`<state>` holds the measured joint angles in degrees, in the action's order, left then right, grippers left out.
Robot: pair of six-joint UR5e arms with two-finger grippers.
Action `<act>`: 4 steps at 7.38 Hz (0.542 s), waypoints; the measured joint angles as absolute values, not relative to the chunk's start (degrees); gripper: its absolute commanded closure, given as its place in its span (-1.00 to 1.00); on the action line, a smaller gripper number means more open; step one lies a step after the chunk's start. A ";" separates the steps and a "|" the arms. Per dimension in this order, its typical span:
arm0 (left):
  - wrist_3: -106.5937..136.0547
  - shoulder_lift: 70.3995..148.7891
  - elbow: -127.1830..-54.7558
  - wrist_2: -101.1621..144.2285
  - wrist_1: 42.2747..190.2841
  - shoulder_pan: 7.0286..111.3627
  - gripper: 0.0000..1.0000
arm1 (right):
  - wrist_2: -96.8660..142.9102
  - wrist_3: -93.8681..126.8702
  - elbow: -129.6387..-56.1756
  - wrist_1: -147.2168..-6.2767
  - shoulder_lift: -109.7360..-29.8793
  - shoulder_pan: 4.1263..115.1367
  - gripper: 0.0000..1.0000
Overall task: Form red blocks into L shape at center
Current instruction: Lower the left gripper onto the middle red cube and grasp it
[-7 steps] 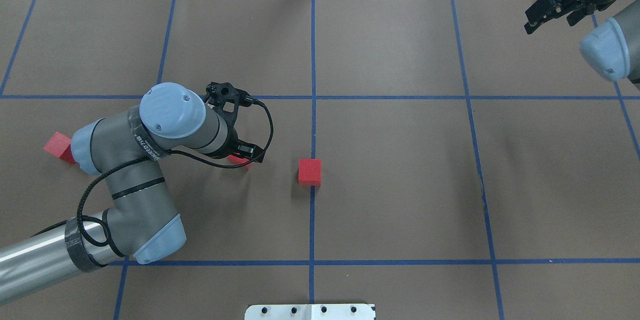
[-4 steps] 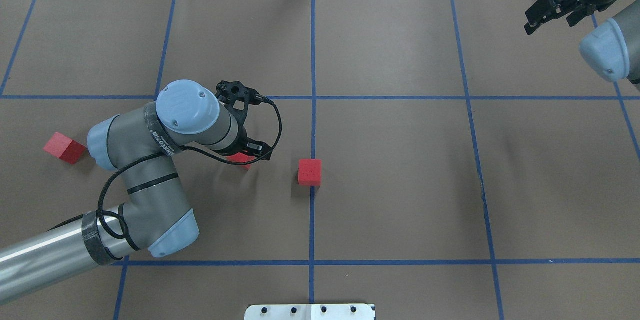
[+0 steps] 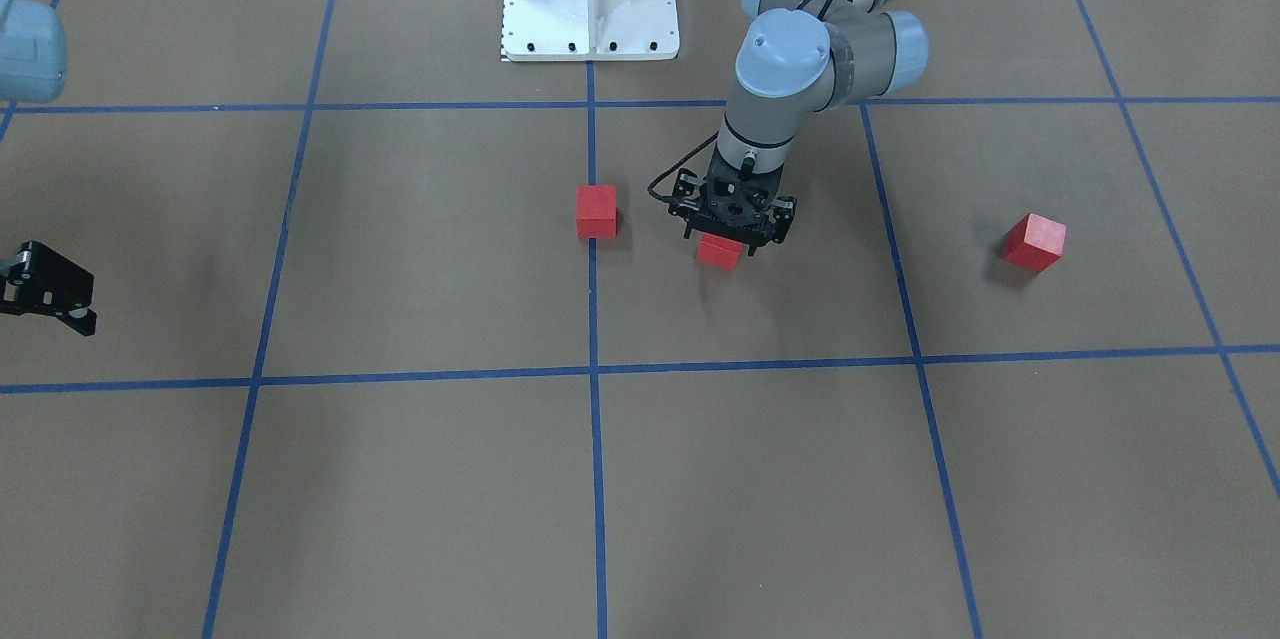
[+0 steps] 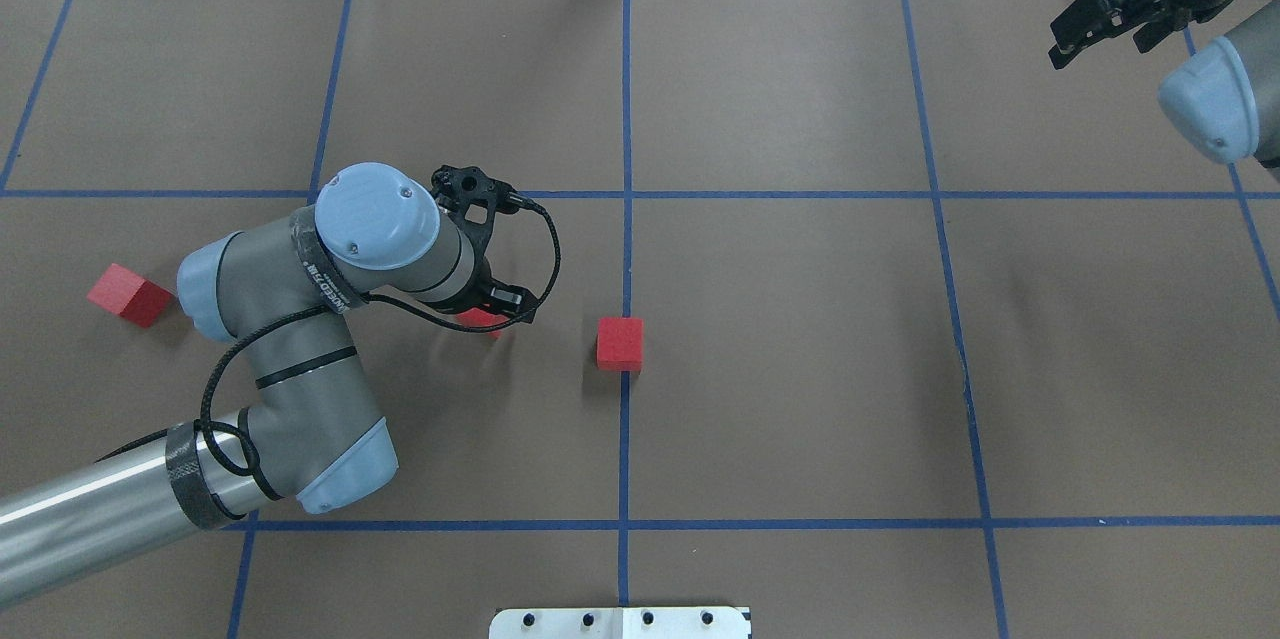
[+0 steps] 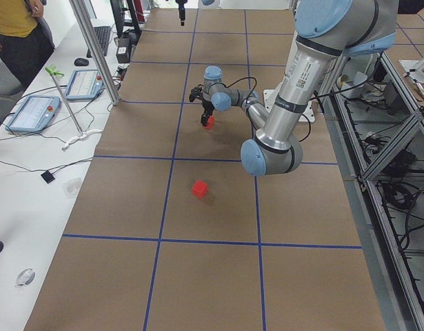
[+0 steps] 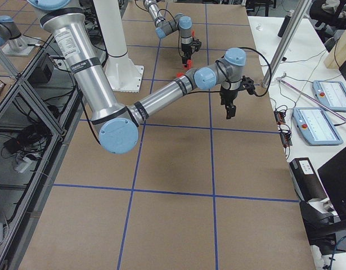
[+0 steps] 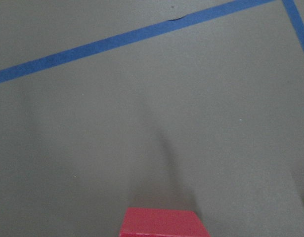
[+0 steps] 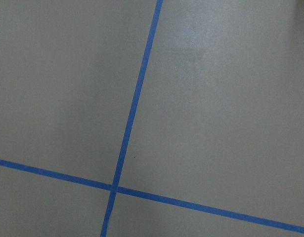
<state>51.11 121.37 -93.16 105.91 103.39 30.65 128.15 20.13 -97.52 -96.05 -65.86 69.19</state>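
Right, grasp step: left claw (image 3: pixel 722 241) is just closing on one red block (image 3: pixel 719 255), a short way to the robot's left of the center (image 4: pixel 650 269); it's not lifted off the table (image 4: pixel 800 419) yet. Second block (image 4: pixel 620 343) sits on the blue tape line (image 4: pixel 626 119) at center. Third block (image 4: pixel 128 295) is well out on the left, untouched. Next move, I'd say: grip the first one, carry it over and set it flush against the centered block, faces square, without nudging it. Right claw (image 4: pixel 1097 47) hangs at the far right edge, fingers apart, holding nothing. Count: three red blocks, two arms.
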 measured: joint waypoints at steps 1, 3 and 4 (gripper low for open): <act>51.08 121.33 -93.13 105.96 103.37 30.62 -0.64 | 128.15 20.12 -97.57 -96.01 -65.89 69.20 -1.00; 51.07 121.29 -92.97 106.01 103.34 30.59 -0.64 | 128.14 20.18 -97.68 -96.00 -66.03 69.19 -1.00; 51.07 121.29 -92.88 106.05 103.33 30.59 -0.56 | 128.14 20.20 -97.78 -96.03 -66.06 69.18 -1.00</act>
<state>51.07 121.29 -92.88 106.05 103.33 30.59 128.14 20.20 -97.78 -96.03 -66.06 69.18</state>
